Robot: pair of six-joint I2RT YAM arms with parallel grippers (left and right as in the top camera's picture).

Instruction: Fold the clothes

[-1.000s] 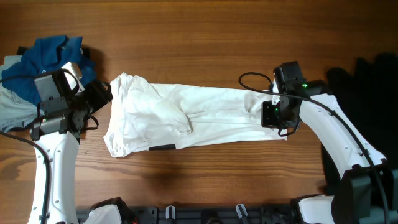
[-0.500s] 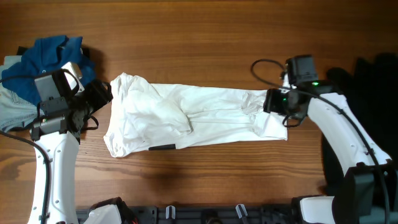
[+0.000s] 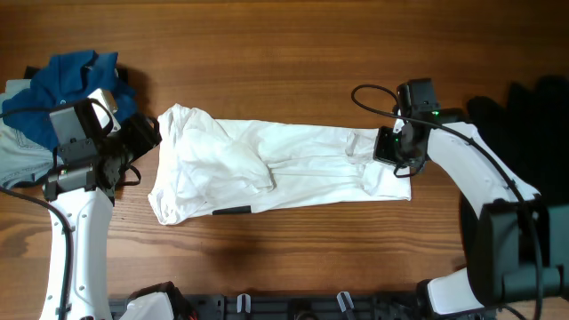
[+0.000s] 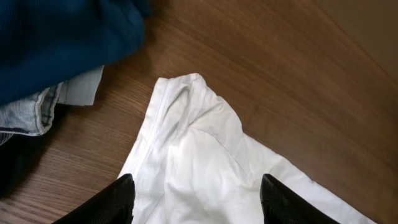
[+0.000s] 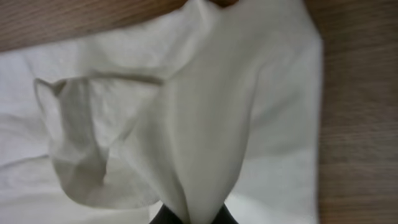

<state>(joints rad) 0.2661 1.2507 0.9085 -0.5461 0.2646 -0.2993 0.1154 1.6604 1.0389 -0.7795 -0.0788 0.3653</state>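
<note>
One white shirt [image 3: 293, 169] is laid out as a long band across the middle of the table [image 3: 293, 53], between two arms. The left arm is reached up from the near-left edge. The left gripper [image 3: 145, 135] is held high above the table by the shirt's left end, its jaws parted widely and nothing gripped. The right arm is bent inward from the right. The right gripper [image 3: 389, 151] is set on the shirt's right end, its jaws closed on a raised pleat of white fabric. One blue garment [image 3: 67, 80] and one pale denim piece [image 4: 37, 109] are seen at the far left, and one black heap [image 3: 524, 107] at the right.
</note>
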